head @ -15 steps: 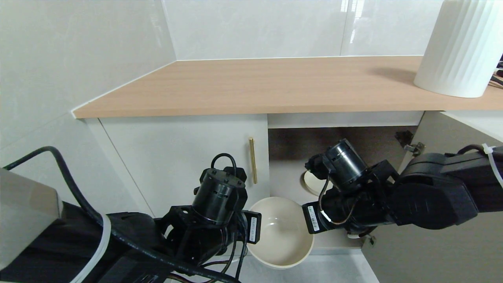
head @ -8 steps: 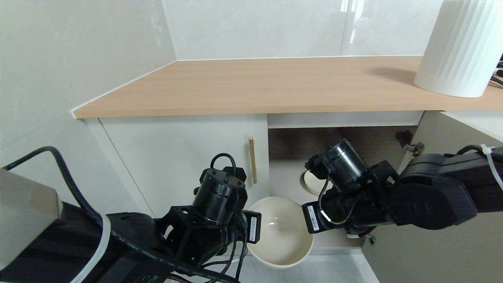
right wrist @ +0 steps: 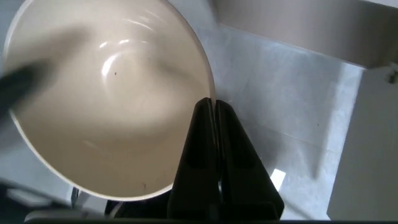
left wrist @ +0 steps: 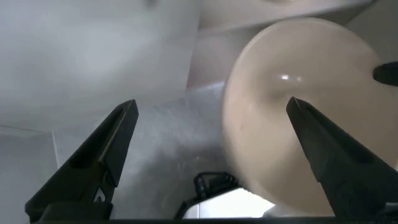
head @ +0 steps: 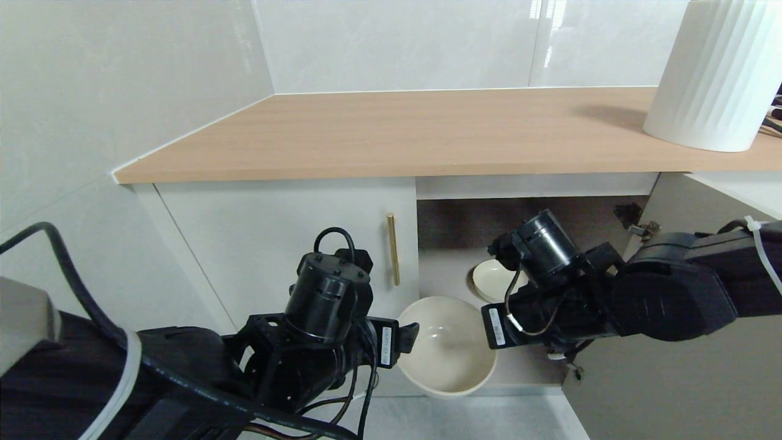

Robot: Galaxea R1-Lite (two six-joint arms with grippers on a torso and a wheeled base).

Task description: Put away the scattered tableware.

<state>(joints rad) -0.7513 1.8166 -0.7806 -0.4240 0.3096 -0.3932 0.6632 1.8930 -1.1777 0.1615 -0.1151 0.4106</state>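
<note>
Bowl rim pinched by right gripper; left gripper spread alongside; smaller dish in cabinet behind.

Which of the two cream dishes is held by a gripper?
The larger bowl, its rim pinched by the right gripper; the smaller dish lies free inside the cupboard.

bowl cream | smaller dish cream | counter light wood grain | cabinet door off-white | door handle brass | ribbed container white | wall tiles white, faint marbling | left tool black | right tool black
</note>
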